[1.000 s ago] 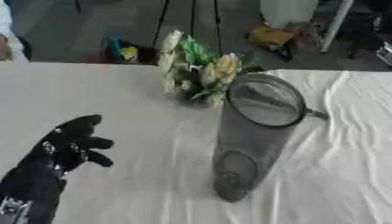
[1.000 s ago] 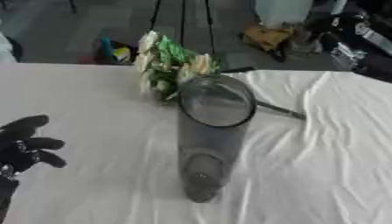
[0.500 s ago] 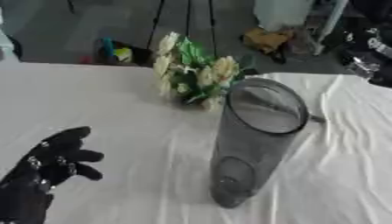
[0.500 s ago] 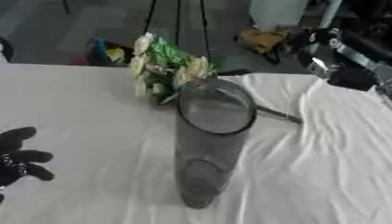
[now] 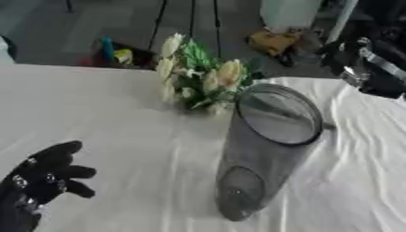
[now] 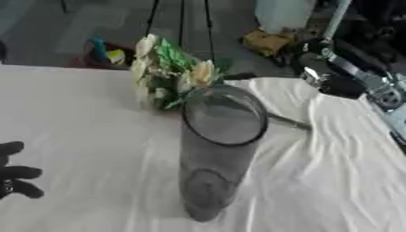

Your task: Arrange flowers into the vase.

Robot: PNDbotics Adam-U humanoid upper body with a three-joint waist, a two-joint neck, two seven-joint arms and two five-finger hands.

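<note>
One bunch of cream flowers (image 5: 196, 77) with green leaves lies on the white tablecloth (image 5: 119, 118) at 11 o'clock of the upright grey vase (image 5: 262, 149). Left hand (image 5: 44, 176) rests at 8 o'clock, fingers relaxed, empty; right hand (image 6: 337, 74) at 1 o'clock, grip unclear.

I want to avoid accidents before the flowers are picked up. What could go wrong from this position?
1. The vase is tall and narrow and stands directly in front of the flowers; an arm reaching over or past it might knock it over.
2. The tablecloth is wrinkled near the vase, so a dragged stem or hand could pull the cloth and shake the vase.
3. The right hand comes in from the upper right, close to the vase rim.
</note>
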